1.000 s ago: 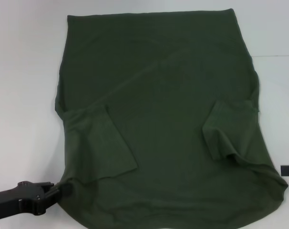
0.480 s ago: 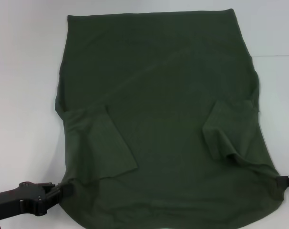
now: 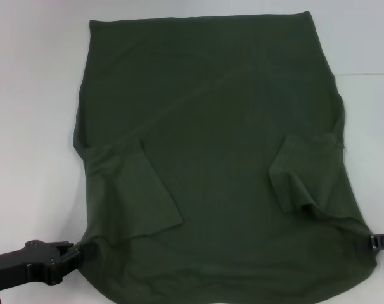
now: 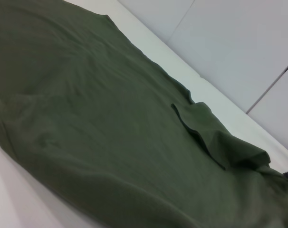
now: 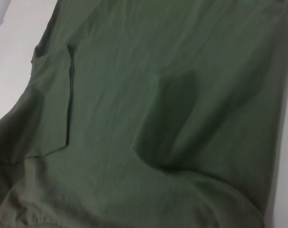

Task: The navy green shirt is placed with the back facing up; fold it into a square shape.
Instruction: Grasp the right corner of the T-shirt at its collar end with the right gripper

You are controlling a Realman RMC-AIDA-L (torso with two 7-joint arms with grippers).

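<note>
The navy green shirt (image 3: 217, 126) lies flat on the white table, with both short sleeves folded inward onto the body: one (image 3: 132, 190) on the left, one (image 3: 306, 171) on the right. My left gripper (image 3: 84, 252) touches the shirt's near left corner, its tips hidden at the fabric edge. My right gripper (image 3: 377, 241) reaches in from the right edge of the view, at the shirt's near right corner. The left wrist view shows the shirt (image 4: 96, 118) with a folded sleeve (image 4: 206, 133). The right wrist view is filled by shirt fabric (image 5: 158, 95).
The white table (image 3: 27, 126) shows to the left, right and beyond the shirt. A seam line in the table (image 3: 369, 74) runs at the far right. The shirt's near end lies close to the table's front edge.
My right gripper has moved down and inward to the shirt's near right corner. My left gripper has barely shifted. The shirt has not moved.
</note>
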